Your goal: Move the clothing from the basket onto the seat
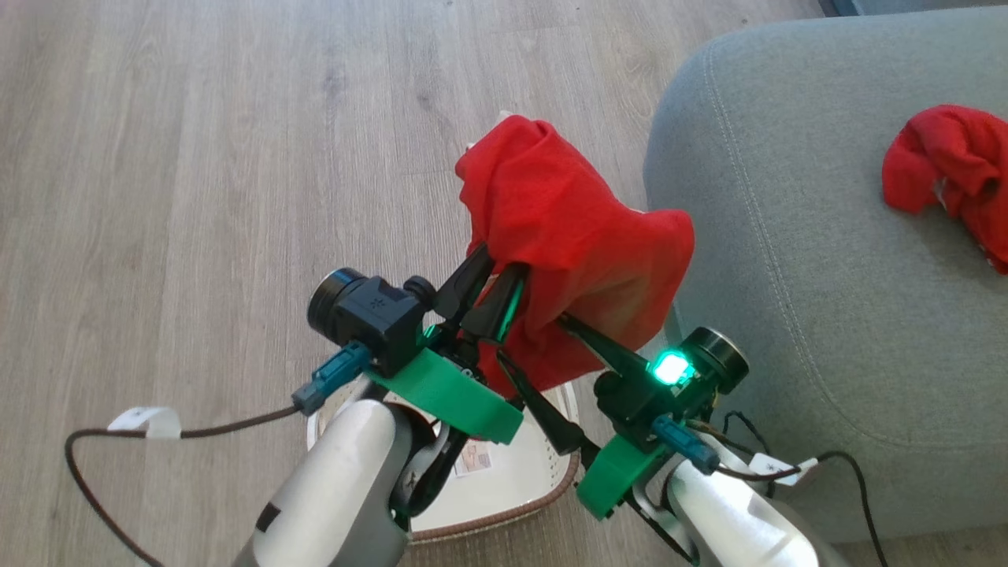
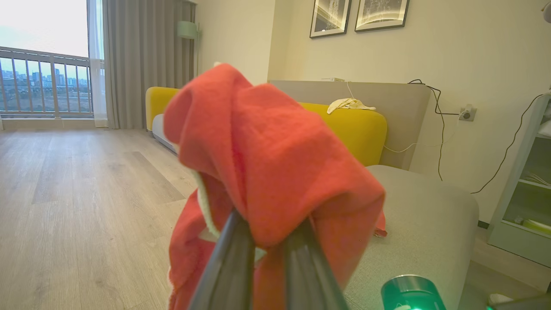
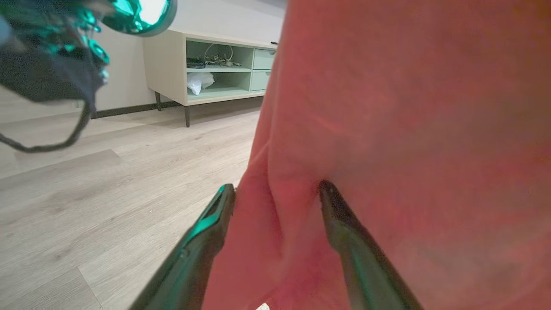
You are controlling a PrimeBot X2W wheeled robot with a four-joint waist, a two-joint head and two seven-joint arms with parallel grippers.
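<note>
Above basket (image 1: 504, 521), left of seat (image 1: 787, 331): left tool (image 1: 494, 283) clamped on red garment (image 1: 567, 213); right tool (image 1: 532, 339) wide open, cloth between fingers (image 3: 346, 234). Carry right, hem clear of seat edge.

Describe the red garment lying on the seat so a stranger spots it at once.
Find the big grey seat on the head view's right. On it lies a crumpled red garment. The other red garment is held by the left gripper; this one lies free.

Soft window (image 2: 43, 26) daylight; nearby clothing (image 3: 409, 129) blurred.
</note>
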